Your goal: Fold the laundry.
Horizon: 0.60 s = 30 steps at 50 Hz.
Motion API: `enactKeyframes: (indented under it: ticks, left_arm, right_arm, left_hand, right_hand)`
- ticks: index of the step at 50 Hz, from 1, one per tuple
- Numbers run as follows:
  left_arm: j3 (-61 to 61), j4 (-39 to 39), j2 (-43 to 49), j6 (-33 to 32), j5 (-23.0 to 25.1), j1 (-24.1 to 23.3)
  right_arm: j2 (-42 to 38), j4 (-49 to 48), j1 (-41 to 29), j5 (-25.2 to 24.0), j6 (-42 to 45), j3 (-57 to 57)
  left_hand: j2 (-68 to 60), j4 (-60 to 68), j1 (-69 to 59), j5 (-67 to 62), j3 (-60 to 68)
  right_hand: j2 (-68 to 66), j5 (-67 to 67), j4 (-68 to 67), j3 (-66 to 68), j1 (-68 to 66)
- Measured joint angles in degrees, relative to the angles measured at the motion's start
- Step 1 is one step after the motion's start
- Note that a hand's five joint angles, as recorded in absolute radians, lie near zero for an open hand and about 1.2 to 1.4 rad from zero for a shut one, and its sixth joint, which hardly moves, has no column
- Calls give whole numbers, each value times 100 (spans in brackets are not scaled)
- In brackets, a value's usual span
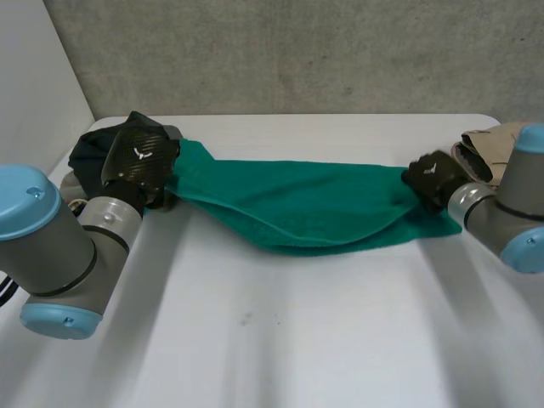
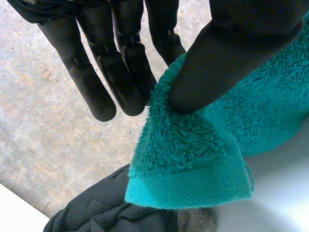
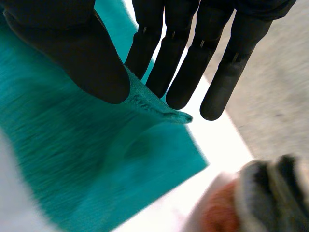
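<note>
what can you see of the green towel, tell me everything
The green towel is a teal, fluffy terry cloth with a flat woven hem band. It hangs stretched across the white table between both hands, seemingly doubled over and sagging in the middle, its lower fold apparently resting on the table. The left hand pinches one end between thumb and fingers. The right hand pinches the other end's edge the same way.

Soft, even light reaches you across the smooth white table (image 1: 280,340); the fluffy teal terry towel (image 1: 297,204) throws a faint shadow beneath itself.
</note>
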<state>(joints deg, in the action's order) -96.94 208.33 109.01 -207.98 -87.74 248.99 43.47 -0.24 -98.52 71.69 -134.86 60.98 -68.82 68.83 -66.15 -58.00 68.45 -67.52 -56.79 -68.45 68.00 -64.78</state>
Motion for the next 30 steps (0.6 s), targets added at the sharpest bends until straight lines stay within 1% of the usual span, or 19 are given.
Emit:
enactKeyframes:
  ticks: [5,6,7,10,11,12,14,19,21,25,27,30]
  left_arm:
    - [26,-240,-340,0,-15,54]
    - [33,-388,-527,0,-15,89]
    - [36,-446,-595,1,-15,102]
    - [76,-895,-1060,5,-12,182]
    - [105,-1131,-1271,8,-11,211]
    - [120,-1245,-1364,10,-10,222]
    - [220,-1823,-1799,11,-2,255]
    - [511,-2993,-2410,4,103,284]
    - [629,-3415,-2530,-5,202,300]
    - [750,-3972,-2538,-34,416,348]
    - [750,-4090,-2429,-48,489,368]
    - [744,-4200,-1842,-130,606,413]
  right_arm:
    - [987,117,7,143,-57,234]
    - [1384,262,20,200,-71,344]
    - [1483,304,25,214,-75,368]
    - [2327,778,69,346,-100,536]
    - [2634,995,94,404,-103,576]
    - [2777,1109,111,437,-101,591]
    - [3487,1707,242,611,-83,622]
    - [4591,2717,528,794,53,646]
    - [4878,3001,603,800,152,699]
    - [5054,3260,643,786,319,882]
    - [4996,3296,622,789,385,984]
    - [4528,3292,443,827,538,1189]
  left_hand:
    - [0,0,0,0,0]
    - [0,0,0,0,0]
    - [0,0,0,0,0]
    - [0,0,0,0,1]
    - [0,0,0,0,1]
    - [0,0,0,0,0]
    - [0,0,0,0,1]
    - [0,0,0,0,1]
    - [0,1,0,0,1]
    - [0,1,0,0,1]
    - [0,1,0,0,1]
    - [0,1,0,0,1]
  right_hand:
    - [0,0,-10,2,0]
    - [0,0,-10,2,0]
    - [0,0,-10,2,0]
    - [0,0,-11,3,0]
    - [0,0,-11,5,0]
    - [0,0,-11,5,0]
    - [0,0,-12,8,0]
    - [0,0,-14,9,0]
    - [0,0,-14,9,0]
    - [0,0,-14,9,0]
    - [0,0,-14,9,0]
    - [0,0,-14,9,0]
